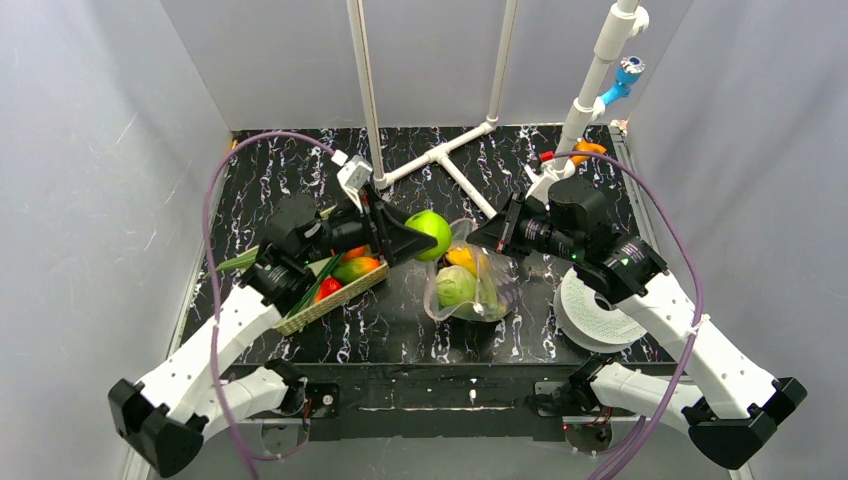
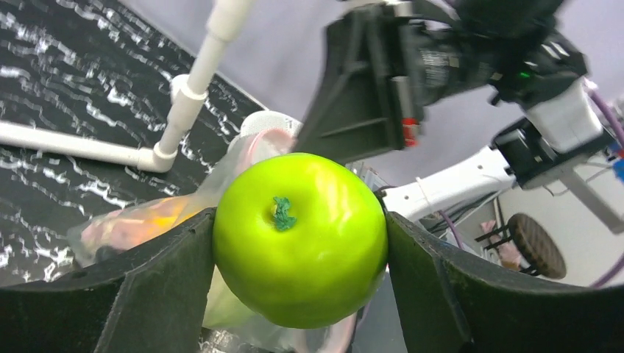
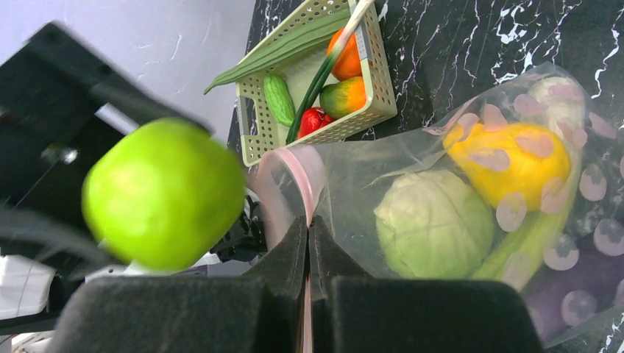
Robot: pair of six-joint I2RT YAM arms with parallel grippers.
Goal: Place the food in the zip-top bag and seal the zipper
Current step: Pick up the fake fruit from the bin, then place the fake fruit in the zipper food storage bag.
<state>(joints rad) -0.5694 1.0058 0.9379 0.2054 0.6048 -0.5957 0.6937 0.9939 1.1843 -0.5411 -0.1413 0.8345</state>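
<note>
Clamping a glossy green apple (image 2: 309, 220) between its two black fingers, the left gripper (image 1: 408, 238) has it squeezed from both sides, stem end towards the wrist camera. From above, that apple sits at about eleven o'clock of the clear dotted plastic zip-top bag (image 3: 353, 169), just beside the mouth. Over on the other side, the right gripper (image 3: 309, 243) is pinched tight on the pinkish zipper strip (image 3: 305, 173), holding the bag's rim up at roughly one o'clock. Inside the bag lie a pale green cabbage head (image 3: 434, 220) and a yellow rounded piece (image 3: 515, 158), touching each other. At nine o'clock of the bag, a tan latticed basket (image 1: 335, 295) rests on the black marble-patterned table (image 1: 400, 330), carrying a small green cucumber (image 3: 278, 99), a red piece (image 3: 313, 121) and orange pieces (image 3: 346, 95). A white round roll (image 1: 595, 315) lies at three o'clock of the bag.
</note>
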